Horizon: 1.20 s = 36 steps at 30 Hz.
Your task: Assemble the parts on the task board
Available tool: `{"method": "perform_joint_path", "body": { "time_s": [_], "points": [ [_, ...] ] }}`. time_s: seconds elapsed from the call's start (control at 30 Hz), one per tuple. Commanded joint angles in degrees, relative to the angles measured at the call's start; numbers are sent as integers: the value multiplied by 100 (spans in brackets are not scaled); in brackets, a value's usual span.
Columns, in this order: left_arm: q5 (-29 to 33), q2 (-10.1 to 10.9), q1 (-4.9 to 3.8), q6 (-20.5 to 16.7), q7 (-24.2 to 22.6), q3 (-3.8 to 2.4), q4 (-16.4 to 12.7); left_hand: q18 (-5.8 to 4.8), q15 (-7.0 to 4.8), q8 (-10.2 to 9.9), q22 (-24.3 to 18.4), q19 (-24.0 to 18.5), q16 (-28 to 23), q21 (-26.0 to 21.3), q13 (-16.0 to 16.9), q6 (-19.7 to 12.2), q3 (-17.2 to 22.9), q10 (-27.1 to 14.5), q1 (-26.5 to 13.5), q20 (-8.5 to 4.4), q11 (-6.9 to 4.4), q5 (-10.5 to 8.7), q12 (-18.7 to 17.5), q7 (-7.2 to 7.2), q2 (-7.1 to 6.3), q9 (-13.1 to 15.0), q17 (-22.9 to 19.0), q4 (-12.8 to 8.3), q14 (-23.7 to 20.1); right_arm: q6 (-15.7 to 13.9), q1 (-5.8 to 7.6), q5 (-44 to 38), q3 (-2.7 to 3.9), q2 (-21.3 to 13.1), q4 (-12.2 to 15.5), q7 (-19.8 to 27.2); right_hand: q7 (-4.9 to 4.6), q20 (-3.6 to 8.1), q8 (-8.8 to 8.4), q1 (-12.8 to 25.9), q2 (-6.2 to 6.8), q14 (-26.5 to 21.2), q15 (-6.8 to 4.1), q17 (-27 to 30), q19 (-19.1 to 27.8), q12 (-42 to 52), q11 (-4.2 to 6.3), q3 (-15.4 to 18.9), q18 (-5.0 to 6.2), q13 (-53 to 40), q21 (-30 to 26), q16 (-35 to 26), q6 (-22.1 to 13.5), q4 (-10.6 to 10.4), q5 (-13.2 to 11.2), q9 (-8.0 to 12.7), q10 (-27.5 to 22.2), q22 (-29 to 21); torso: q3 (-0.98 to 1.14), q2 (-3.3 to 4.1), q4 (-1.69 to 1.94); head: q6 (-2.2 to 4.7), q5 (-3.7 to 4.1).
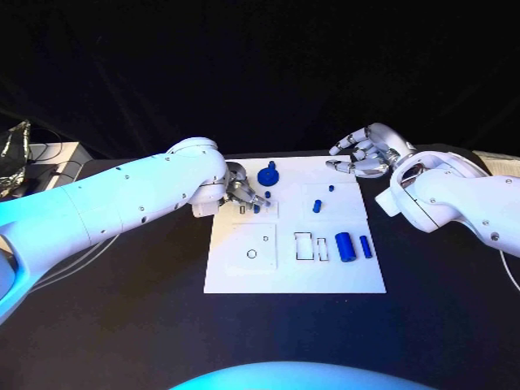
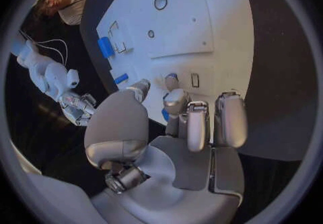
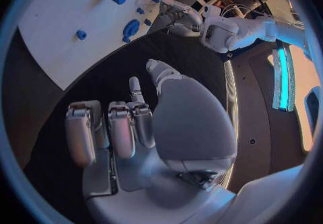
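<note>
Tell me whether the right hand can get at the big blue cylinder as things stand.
Probably yes: the right hand hovers empty past the board's far edge, and nothing stands between it and the big blue cylinder.

The task board [image 1: 293, 272] was seen to be white, marked with thin dark outlines of rectangles and small circles, and it was set on a black table [image 1: 119, 325]. The parts upon the board were blue: a large cylinder [image 1: 344, 246] and a slimmer piece [image 1: 366, 246] beside it, a rounded piece [image 1: 268, 174] near the board's far edge, and a small peg [image 1: 316, 205]. The left hand [image 1: 241, 191] and right hand [image 1: 363, 156] were silver, on white arms. A part at the left fingertips appeared to be blue.
</note>
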<state>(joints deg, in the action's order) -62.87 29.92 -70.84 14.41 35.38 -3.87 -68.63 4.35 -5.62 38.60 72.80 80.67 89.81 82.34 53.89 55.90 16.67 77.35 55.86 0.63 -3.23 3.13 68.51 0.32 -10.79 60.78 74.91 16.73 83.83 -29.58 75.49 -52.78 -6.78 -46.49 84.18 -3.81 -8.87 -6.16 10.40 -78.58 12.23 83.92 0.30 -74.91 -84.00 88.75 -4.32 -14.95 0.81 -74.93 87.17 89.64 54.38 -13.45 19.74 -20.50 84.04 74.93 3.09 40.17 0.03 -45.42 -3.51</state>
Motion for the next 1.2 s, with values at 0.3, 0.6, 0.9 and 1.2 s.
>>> {"method": "perform_joint_path", "body": {
  "time_s": [0.3, 0.6, 0.9, 1.2],
  "points": [
    [229, 285, -8, 82, -191, -454, -47, 16, 247, -1183, -402, -232, -137, -243, -1141, -496, 311, -884, 1013, 238, 351, -10, -756, 421, 359, -885, 1252, -3, 530, 39, -7, -46, 1, -42, -4, 73, -1, 27, 24, 31, 8, 592, -29, -1444, -447, -27, 14, 13, 3, -1353, -39, 14, -27, -31, -36, -5, 436, 1283, -1, 16, 14, 60, 10],
    [435, 327, -60, -211, -445, -710, 532, 162, 482, -1514, -1101, -704, -476, -652, -1959, -927, 731, -1809, 1035, 425, 615, -14, -1397, 699, 211, -1253, 718, -1, 267, 11, -5, -49, 2, -89, -25, 81, -2, 27, 28, 31, 9, 591, -30, -1442, -448, -29, 14, 15, 2, -1350, -38, 13, -37, -42, -33, -14, 434, 1284, 12, 33, -32, 103, -21],
    [13, 86, -151, -360, -427, -751, 1144, 82, 477, -1377, -696, -430, -320, -432, -1950, -862, 606, -1765, 906, 439, 605, -12, -1263, 688, 159, -1322, 934, 3, 386, -17, 4, -67, 5, -132, 33, 74, -1, 28, 31, 30, 8, 591, -30, -1440, -443, -29, 14, 16, 5, -1351, -48, 12, -39, -45, -27, -18, 435, 1277, -4, 121, -86, 195, -63],
    [32, -303, -165, -321, -437, -753, 1683, 55, 465, -1347, -568, -342, -254, -356, -1943, -866, 540, -1715, 800, 427, 595, -14, -1200, 677, 164, -1369, 1035, 12, 436, -29, 22, -92, 14, -129, 95, 70, -1, 28, 31, 30, 8, 591, -30, -1440, -443, -29, 14, 16, 5, -1351, -48, 12, -39, -45, -27, -18, 435, 1277, -34, 210, -122, 252, -68]
  ]
}}
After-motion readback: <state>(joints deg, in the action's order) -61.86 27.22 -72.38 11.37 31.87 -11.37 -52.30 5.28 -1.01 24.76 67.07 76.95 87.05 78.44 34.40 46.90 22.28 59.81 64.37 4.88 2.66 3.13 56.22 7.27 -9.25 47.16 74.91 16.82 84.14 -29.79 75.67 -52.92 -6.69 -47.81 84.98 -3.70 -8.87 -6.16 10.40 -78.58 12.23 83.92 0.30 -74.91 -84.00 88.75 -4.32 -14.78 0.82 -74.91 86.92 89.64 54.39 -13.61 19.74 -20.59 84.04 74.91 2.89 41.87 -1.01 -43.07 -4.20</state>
